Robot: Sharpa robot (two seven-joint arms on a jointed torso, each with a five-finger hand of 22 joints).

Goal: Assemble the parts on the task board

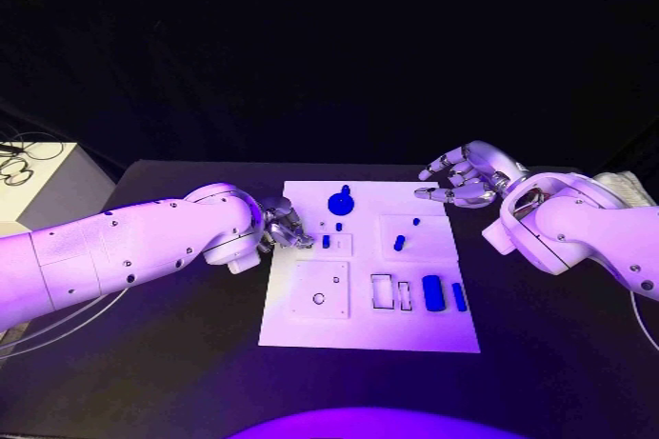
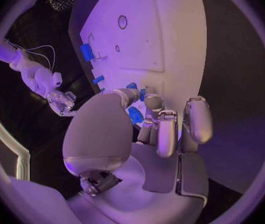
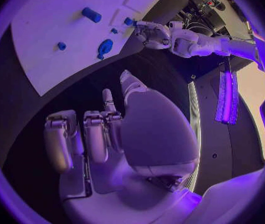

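The white task board (image 1: 309, 336) lies in the middle of the table. My left hand (image 1: 285, 225) hovers at the board's left edge with its fingertips beside a small blue part (image 2: 135, 115) on the board. On the board lie a round blue part with a knob (image 1: 339, 204), a short blue peg (image 1: 400, 241), a blue cylinder (image 1: 432, 291) and a slimmer blue bar (image 1: 459, 296). My right hand (image 1: 465, 182) hangs just off the board's far right corner, fingers loosely bent and apart, holding nothing. In the right wrist view I see the cylinder (image 3: 90, 14) and the round part (image 3: 105, 47).
A square recess with a small hole (image 1: 320, 301) and two narrow slots (image 1: 382, 291) sit in the board's near half. A white box with cables (image 1: 34, 177) stands beyond the table's left edge. Bare black table (image 1: 165, 363) surrounds the board.
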